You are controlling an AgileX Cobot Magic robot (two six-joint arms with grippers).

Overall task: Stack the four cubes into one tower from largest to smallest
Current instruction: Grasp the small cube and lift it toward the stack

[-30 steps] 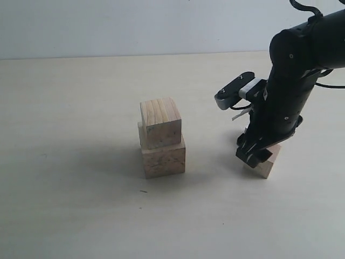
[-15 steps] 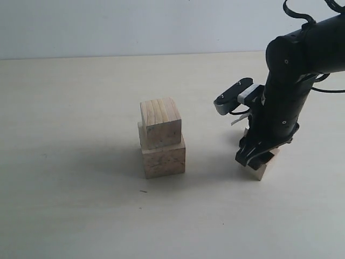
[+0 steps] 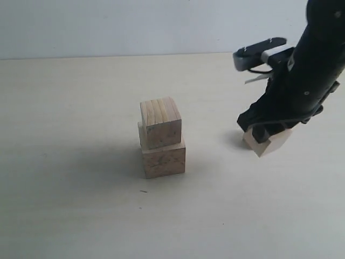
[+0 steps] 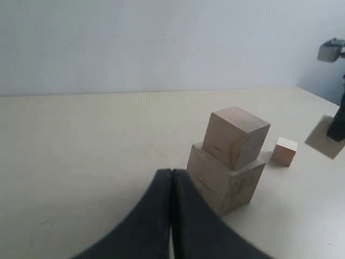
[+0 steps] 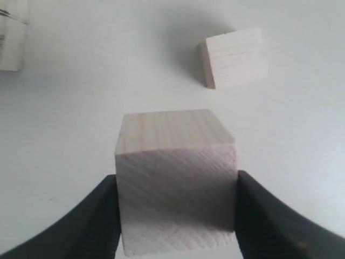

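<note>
Two of the four cubes are already stacked: the largest cube [image 3: 163, 160] on the table [image 3: 81, 205] with the second cube [image 3: 160, 121] on top, well apart from the right pincer [image 5: 177, 216] and off to its side. That pincer is clamped on the third cube [image 5: 175, 162], one finger pressed to each side face, and the block looks to hang clear of the table, tipped onto a corner. The smallest cube [image 5: 233, 58] lies on the table just beyond the fingertips. The left pincer [image 4: 171, 210] is closed on nothing, with the stack a little way ahead of it.

The worry, to my eye, is the tilt. If the block arrives still canted, it would land on an edge rather than flat, and could roll off or shove the second cube. That second cube already sits turned and slightly off-centre on its base, so the landing face is skewed and a sideways nudge might slide it. The fingers also seem to hold only part of the side faces, so the block may twist in the grip while being carried.
</note>
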